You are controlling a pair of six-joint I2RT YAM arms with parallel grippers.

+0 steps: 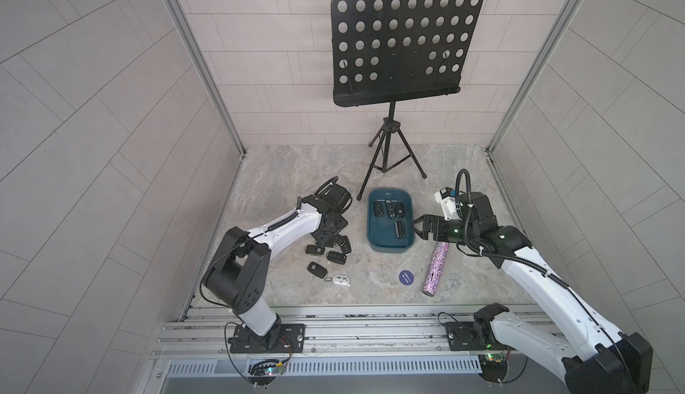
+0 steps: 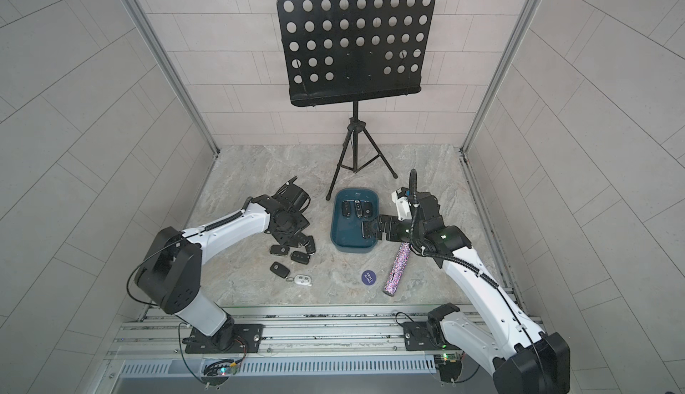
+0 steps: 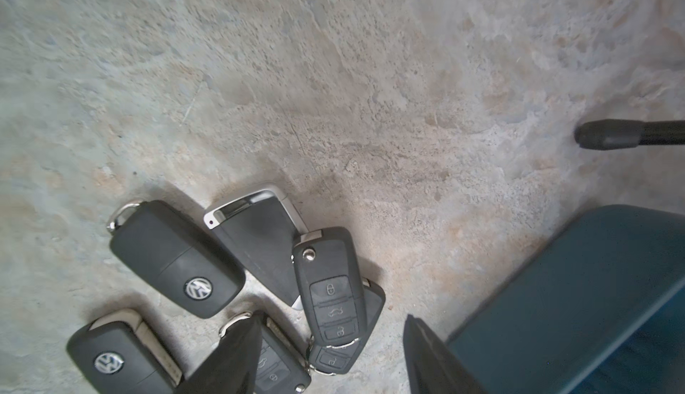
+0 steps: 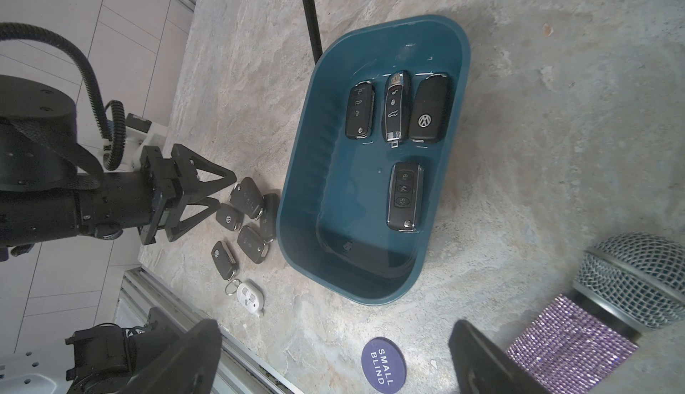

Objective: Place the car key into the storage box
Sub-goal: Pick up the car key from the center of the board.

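The dark teal storage box (image 1: 381,242) (image 2: 346,238) sits mid-table with several black car keys (image 4: 406,195) inside. More black car keys (image 1: 330,249) (image 2: 293,251) lie in a pile left of it. My left gripper (image 1: 328,238) (image 3: 331,320) (image 4: 227,190) points down over that pile. Its jaws are open either side of a three-button flip key (image 3: 330,284) that lies across another key, and they do not touch it. One of its fingers (image 3: 230,358) hides part of a neighbouring key. My right gripper (image 1: 417,227) (image 2: 367,231) (image 4: 335,325) hangs wide open and empty at the box's right wall.
A black music stand (image 1: 404,43) is at the back, one tripod foot (image 1: 359,197) (image 3: 608,134) close to the box's far left corner. A purple glitter microphone (image 1: 437,266), a round blue disc (image 1: 405,277) and a white remote (image 1: 341,280) lie near the front.
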